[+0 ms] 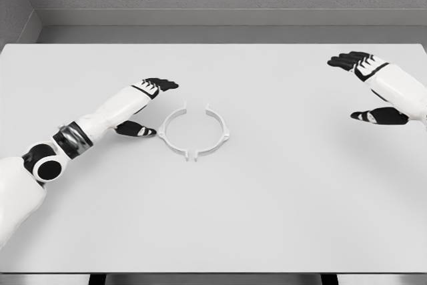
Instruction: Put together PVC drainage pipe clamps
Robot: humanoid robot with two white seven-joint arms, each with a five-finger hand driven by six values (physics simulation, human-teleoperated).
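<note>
Two white half-ring clamp pieces lie on the table, facing each other as a near circle. The left clamp half (171, 133) and the right clamp half (219, 128) are separated by small gaps at top and bottom. My left hand (148, 106) sits just left of the ring, fingers spread, thumb (137, 129) low beside the left half, holding nothing. My right hand (365, 88) hovers far to the right, fingers extended, also holding nothing.
The white table (267, 218) fills the view, with a grey wall behind its far edge and its near edge at the bottom of the picture.
</note>
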